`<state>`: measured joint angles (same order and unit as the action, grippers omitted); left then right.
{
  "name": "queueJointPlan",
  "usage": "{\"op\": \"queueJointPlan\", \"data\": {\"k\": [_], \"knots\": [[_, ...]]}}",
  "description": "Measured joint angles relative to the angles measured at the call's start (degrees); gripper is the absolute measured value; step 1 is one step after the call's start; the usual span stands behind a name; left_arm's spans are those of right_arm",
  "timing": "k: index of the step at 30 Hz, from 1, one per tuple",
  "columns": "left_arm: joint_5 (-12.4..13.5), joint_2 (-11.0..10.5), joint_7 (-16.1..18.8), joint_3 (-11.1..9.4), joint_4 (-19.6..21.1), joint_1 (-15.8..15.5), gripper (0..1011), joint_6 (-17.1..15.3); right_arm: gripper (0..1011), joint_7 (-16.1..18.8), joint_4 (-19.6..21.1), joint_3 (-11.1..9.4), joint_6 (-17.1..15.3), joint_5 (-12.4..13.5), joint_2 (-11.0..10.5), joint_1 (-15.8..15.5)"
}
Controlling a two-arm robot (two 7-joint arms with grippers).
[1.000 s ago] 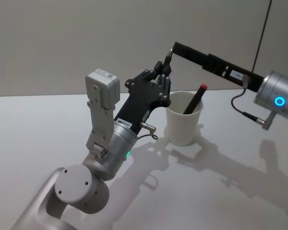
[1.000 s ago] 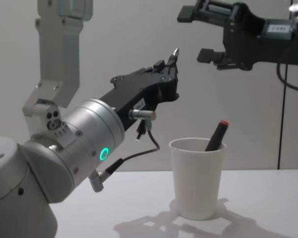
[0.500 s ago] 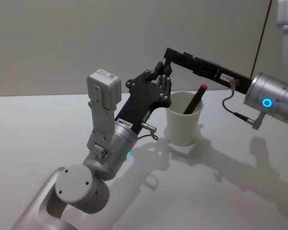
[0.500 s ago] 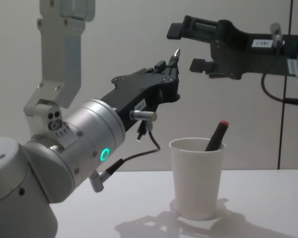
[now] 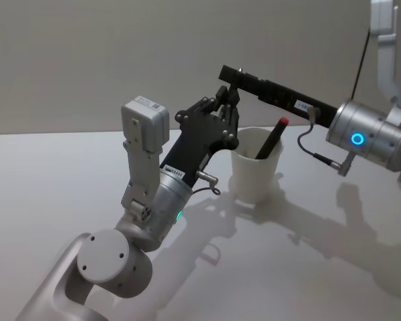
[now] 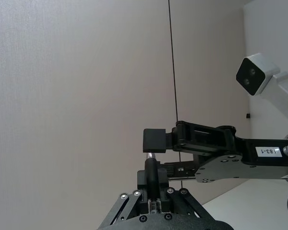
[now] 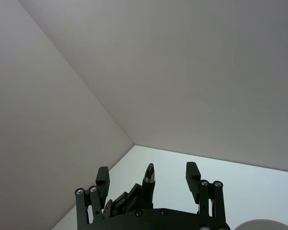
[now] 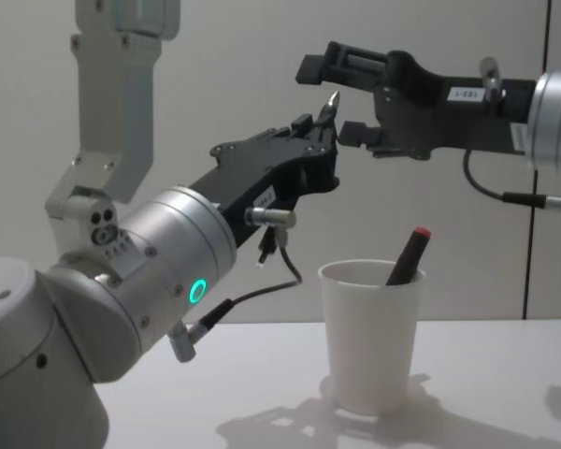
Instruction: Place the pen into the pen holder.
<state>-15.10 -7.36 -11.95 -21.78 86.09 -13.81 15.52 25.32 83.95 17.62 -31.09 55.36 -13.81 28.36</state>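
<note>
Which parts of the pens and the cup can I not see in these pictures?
Held pen: chest view, the left tool covers all but its silver tip, which lies between the fingers of the open right tool.
Red-capped pen: chest view, the wall of the pen holder hides its lower part.
Right wrist view: the picture's edge cuts off the pen holder.

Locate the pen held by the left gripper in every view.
Head: the pen pokes from the left gripper, upper centre.
Chest: pen upper centre, tip up.
Left wrist: pen straight ahead, tip away.
Right wrist: pen tip centred ahead.
Landmark: the open right gripper straddling its tip.
</note>
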Motion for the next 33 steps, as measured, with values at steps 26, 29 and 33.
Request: {"op": "queueJointPlan", "data": {"k": [26,29,33], "knots": [[0.06,0.0,0.01,0.0,0.0,0.0,130,0.0,1002,0.98,-2.98,0.68,-0.54,2.33,0.19,1.84],[0.06,0.0,0.01,0.0,0.0,0.0,130,0.0,1002,1.23,-2.98,0.6,-0.43,2.6,-0.1,1.81],[0.06,0.0,0.01,0.0,0.0,0.0,130,0.0,1002,1.51,-2.86,0.53,-0.32,2.89,-0.5,1.57]]}}
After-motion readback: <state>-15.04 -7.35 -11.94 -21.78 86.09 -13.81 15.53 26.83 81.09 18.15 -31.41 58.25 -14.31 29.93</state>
